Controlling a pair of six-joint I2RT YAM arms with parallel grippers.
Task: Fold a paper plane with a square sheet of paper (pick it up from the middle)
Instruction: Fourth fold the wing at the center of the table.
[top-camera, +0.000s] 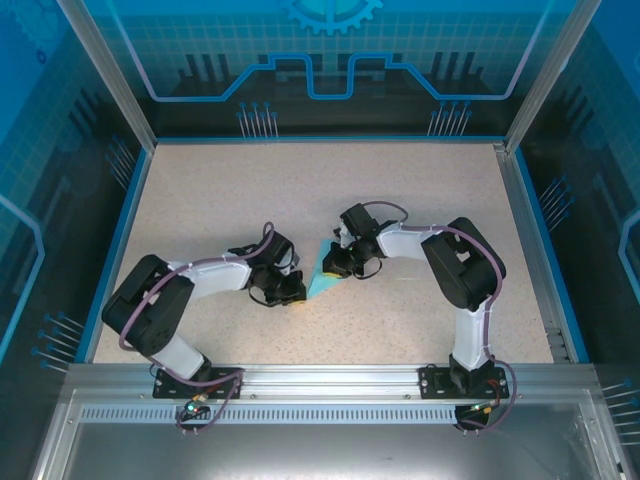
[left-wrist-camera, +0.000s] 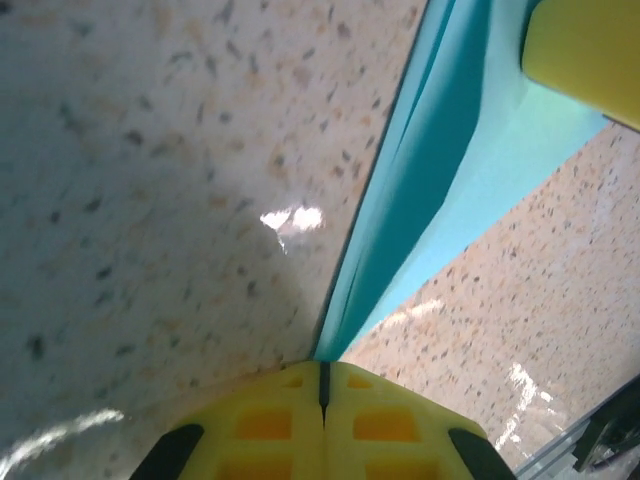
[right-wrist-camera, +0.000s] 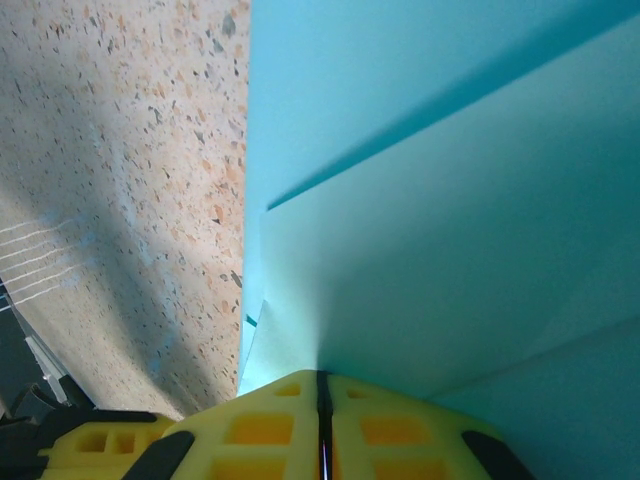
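The light cyan sheet of paper (top-camera: 321, 282) is folded into a pointed, layered shape and sits between my two grippers at the middle of the table. My left gripper (top-camera: 297, 291) is at its near-left tip. In the left wrist view the left gripper (left-wrist-camera: 322, 366) is shut on the paper's thin folded edge (left-wrist-camera: 440, 170), which rises away up and to the right. My right gripper (top-camera: 334, 267) is at the far-right side. Seen from the right wrist, the right gripper (right-wrist-camera: 320, 376) is shut on overlapping paper layers (right-wrist-camera: 430, 220). One yellow finger (left-wrist-camera: 585, 50) of the right gripper rests against the paper.
The speckled beige table (top-camera: 300, 190) stretches to blue-edged walls (top-camera: 130, 200) on the left, right and back. An aluminium rail (top-camera: 330, 375) with the arm bases runs along the near edge. Open tabletop (left-wrist-camera: 150, 200) lies left of the paper.
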